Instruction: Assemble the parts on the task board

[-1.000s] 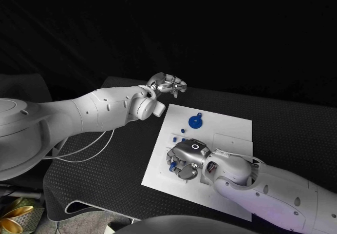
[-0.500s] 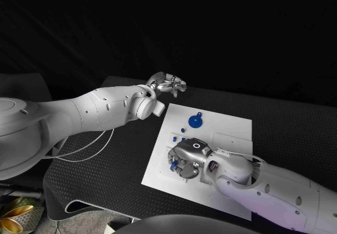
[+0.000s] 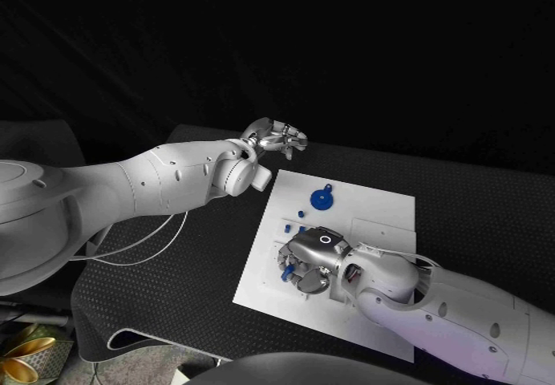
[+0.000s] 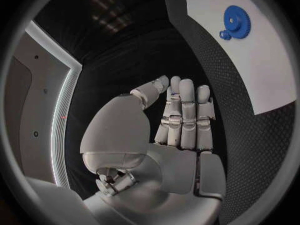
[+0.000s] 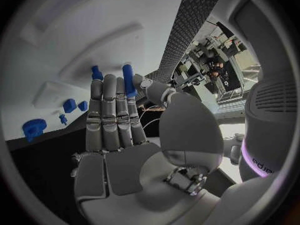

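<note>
Head view shows the right hand (image 3: 308,261) has crept slightly to the right over the task board (image 3: 376,210), pinching a blue peg (image 5: 128,80), suggesting insertion is underway, while the left hand (image 3: 275,135) hovers released beyond the far-left corner.

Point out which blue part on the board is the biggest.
The round blue gear near the far end of the task board. It is a wide toothed disc; the other blue parts between it and the right hand are small pieces.

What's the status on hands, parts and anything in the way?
Left hand off the task board, holding nothing. Right hand on the board, pinching a blue peg. Blue gear untouched; nothing blocking.
</note>
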